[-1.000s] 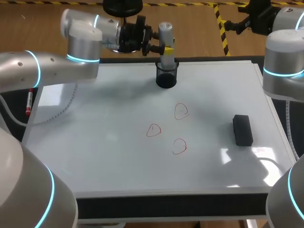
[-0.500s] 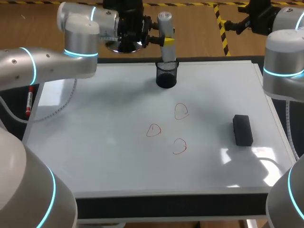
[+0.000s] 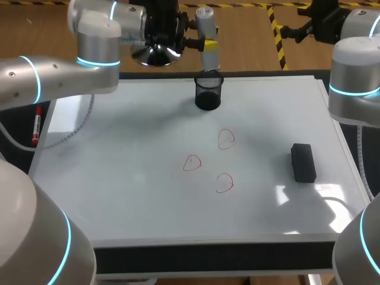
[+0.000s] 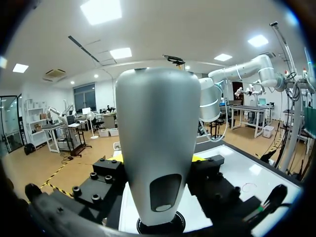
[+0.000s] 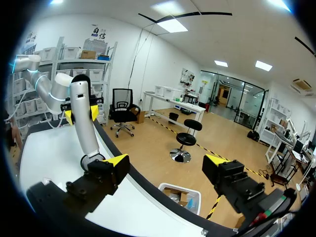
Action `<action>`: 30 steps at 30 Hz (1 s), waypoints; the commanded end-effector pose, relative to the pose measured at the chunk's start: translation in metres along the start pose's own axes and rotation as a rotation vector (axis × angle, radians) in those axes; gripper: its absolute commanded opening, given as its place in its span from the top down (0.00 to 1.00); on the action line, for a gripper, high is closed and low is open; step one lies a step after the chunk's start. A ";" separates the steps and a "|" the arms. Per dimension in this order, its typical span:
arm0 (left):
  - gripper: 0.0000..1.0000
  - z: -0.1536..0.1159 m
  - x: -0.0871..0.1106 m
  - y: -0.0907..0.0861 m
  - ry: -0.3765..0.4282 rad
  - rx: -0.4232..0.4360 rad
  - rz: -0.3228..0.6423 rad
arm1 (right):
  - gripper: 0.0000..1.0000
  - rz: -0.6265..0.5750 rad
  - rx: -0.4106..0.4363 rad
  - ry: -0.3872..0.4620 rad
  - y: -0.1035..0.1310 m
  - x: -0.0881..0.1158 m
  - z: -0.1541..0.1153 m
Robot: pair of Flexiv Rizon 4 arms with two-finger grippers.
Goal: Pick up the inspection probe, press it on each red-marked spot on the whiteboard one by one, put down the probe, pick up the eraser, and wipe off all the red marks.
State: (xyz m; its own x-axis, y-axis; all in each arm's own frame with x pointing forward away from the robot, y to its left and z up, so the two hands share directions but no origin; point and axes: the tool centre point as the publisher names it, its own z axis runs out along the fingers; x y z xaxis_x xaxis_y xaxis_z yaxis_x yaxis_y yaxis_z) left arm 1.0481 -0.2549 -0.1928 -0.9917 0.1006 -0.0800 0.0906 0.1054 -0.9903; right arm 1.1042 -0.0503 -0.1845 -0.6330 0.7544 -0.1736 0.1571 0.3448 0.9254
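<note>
Inspection probe (image 3: 205, 18) has lifted almost clear of the black holder (image 3: 208, 95) at the whiteboard's (image 3: 119, 178) far edge, clamped in your left gripper (image 3: 208, 45). Right gripper (image 5: 165, 163) gapes wide, empty. Pick-up nearly done; red marks (image 3: 226, 139) await pressing.

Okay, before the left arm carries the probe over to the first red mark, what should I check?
1. Probe held in the left gripper: ok, fingers on both sides.
2. Probe's lower end clear of the black cup: cannot tell, it sits right at the rim.
3. Three red marks uncovered on the whiteboard: ok.
4. Eraser apart from the marks: ok.
5. Right gripper out of the way: ok, open, empty, off the board.
</note>
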 end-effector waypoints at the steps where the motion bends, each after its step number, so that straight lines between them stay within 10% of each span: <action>1: 1.00 -0.003 0.004 -0.005 -0.001 -0.008 0.011 | 0.00 0.000 0.000 0.000 0.000 0.000 0.000; 30: 1.00 -0.010 0.005 -0.017 -0.028 -0.025 0.025 | 0.00 0.000 0.000 0.000 0.000 0.000 0.000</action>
State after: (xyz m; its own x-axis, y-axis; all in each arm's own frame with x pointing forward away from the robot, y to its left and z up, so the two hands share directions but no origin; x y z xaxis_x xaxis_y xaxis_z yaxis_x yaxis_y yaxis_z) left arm 1.0433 -0.2460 -0.1774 -0.9911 0.0780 -0.1075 0.1167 0.1261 -0.9851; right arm 1.1042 -0.0503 -0.1845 -0.6330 0.7544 -0.1736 0.1571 0.3448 0.9254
